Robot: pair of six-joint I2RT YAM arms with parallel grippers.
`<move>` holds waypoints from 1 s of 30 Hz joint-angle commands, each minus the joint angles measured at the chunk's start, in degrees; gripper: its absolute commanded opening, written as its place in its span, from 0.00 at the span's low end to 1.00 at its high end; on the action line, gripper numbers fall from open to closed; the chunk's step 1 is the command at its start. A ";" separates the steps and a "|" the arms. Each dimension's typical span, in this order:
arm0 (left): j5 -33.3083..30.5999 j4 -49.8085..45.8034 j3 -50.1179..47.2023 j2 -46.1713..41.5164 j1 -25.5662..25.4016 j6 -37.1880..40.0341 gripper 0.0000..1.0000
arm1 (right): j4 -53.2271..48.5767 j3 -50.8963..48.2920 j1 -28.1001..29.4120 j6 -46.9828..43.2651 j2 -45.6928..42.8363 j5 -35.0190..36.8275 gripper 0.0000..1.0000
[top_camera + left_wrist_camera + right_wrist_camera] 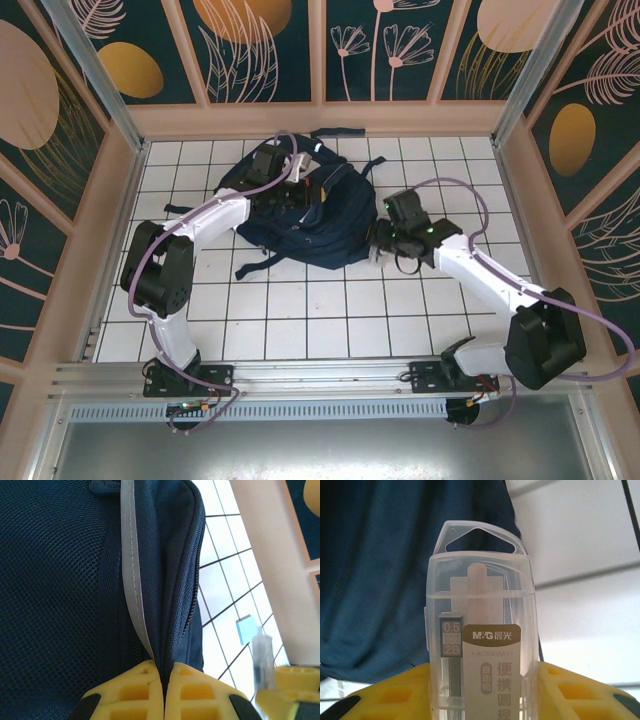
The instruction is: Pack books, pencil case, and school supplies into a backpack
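Observation:
The navy backpack [320,225] lies crumpled on the white tiles at the middle back. My left gripper [283,190] is over its upper left part. In the left wrist view that gripper [163,667] is shut on a fold of the backpack [60,580] beside the white reflective stripe and the zipper. My right gripper [378,243] hovers at the bag's right edge. It is shut on the school supplies [480,605], a clear packet with a tan label, held upright between the yellow fingers [560,690], blue backpack fabric [375,580] behind it. The books and pencil case are out of view.
A small light blue block [246,629] lies on a tile to the right of the bag, near the held packet [262,655]. Wooden walls [130,170] ring the tiled floor. A dark strap [335,132] lies by the back wall. Open tiles [300,320] stretch toward the arm bases.

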 commanded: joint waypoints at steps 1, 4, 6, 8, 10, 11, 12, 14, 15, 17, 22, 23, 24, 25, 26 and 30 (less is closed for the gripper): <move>4.79 8.67 -0.91 -4.11 0.02 -3.75 0.00 | 8.66 4.89 -3.12 -2.55 3.25 -6.13 0.45; 5.35 10.64 -1.98 -4.57 0.02 -5.47 0.00 | 15.39 8.34 -4.42 0.39 8.89 -8.49 0.45; 5.18 11.07 -2.33 -4.79 -0.02 -5.99 0.00 | 19.10 10.38 -4.40 3.58 12.45 -8.84 0.46; 5.27 11.65 -2.58 -4.93 -0.02 -6.75 0.00 | 23.82 11.02 -4.32 7.43 15.62 -9.74 0.46; 5.52 12.47 -2.85 -4.92 -0.02 -7.88 0.00 | 28.37 10.59 -4.27 10.92 18.17 -10.39 0.45; 5.69 12.92 -2.97 -4.96 -0.02 -8.36 0.00 | 29.96 10.63 -4.05 12.17 19.34 -10.80 0.45; 5.87 13.62 -3.15 -5.03 -0.02 -8.99 0.00 | 31.13 10.96 -3.83 13.39 20.74 -11.24 0.45; 6.00 14.98 -3.54 -5.25 -0.02 -10.21 0.00 | 33.72 11.77 -2.93 14.78 23.16 -12.73 0.44; 6.14 15.24 -3.55 -5.27 -0.02 -10.53 0.00 | 35.23 12.34 -2.42 15.41 24.42 -14.18 0.44; 5.98 15.33 -3.66 -5.53 0.02 -10.66 0.00 | 37.34 14.38 -0.96 15.51 26.80 -17.10 0.42; 6.47 15.74 -5.06 -5.54 -0.02 -11.40 0.00 | 36.12 19.43 2.14 16.37 31.35 -19.22 0.51; 6.70 16.13 -5.45 -5.62 0.02 -11.80 0.00 | 36.63 19.59 2.14 17.01 31.79 -20.22 0.58; 6.99 16.65 -5.82 -5.86 0.04 -12.16 0.00 | 36.96 19.75 2.14 17.46 32.05 -21.62 0.64; 6.97 16.82 -5.96 -5.99 -0.02 -12.25 0.00 | 36.88 19.67 2.14 17.43 31.98 -21.95 0.68; 6.88 16.83 -5.97 -6.23 -0.02 -12.26 0.00 | 36.72 19.40 2.14 17.16 31.60 -21.43 0.70; 6.68 16.73 -5.39 -7.33 -0.02 -12.07 0.00 | 35.40 17.55 1.67 15.55 28.44 -18.81 0.71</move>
